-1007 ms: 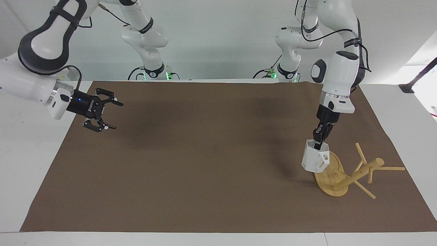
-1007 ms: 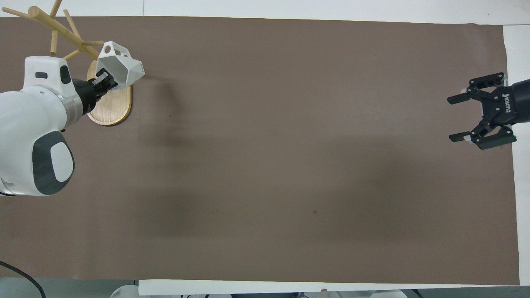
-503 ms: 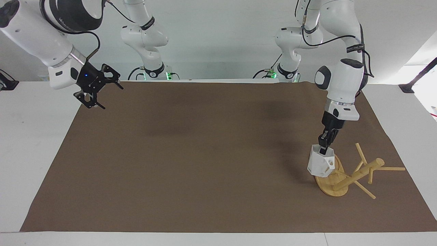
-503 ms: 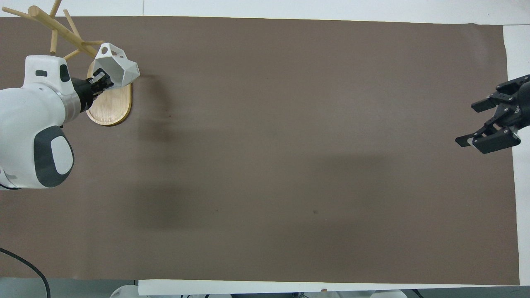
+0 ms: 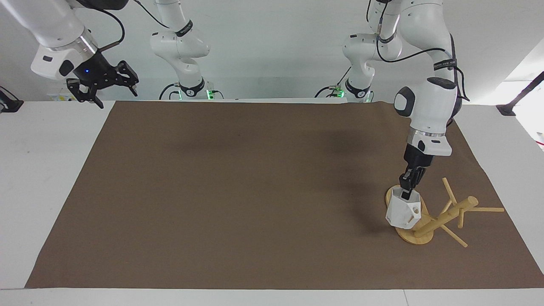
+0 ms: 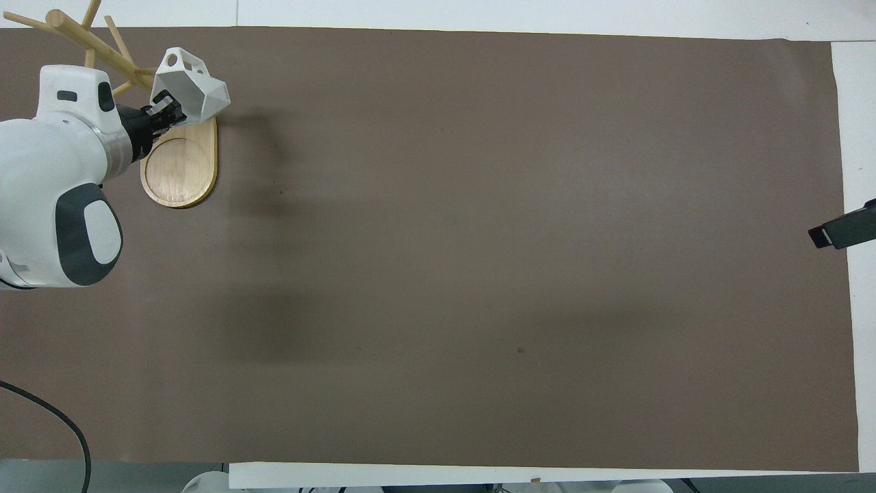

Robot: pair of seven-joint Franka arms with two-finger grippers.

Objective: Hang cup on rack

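Observation:
The white faceted cup (image 5: 403, 212) hangs from my left gripper (image 5: 407, 192), which is shut on its rim. The cup is low over the oval base (image 5: 414, 238) of the bamboo rack, right beside the post (image 5: 446, 217), with its handle loop turned toward the post. I cannot tell whether the cup touches the base. In the overhead view the cup (image 6: 195, 85) covers the post end of the base (image 6: 179, 171), next to the pegs (image 6: 89, 41). My right gripper (image 5: 108, 87) is open and empty, raised over the right arm's end of the table.
A brown mat (image 5: 255, 191) covers most of the table. The rack stands near the mat's corner at the left arm's end, far from the robots. Only one fingertip (image 6: 838, 231) of my right gripper shows in the overhead view.
My left gripper has lowered the cup and carried it closer to the rack's post. My right arm has lifted and drawn back toward its base, off the mat.

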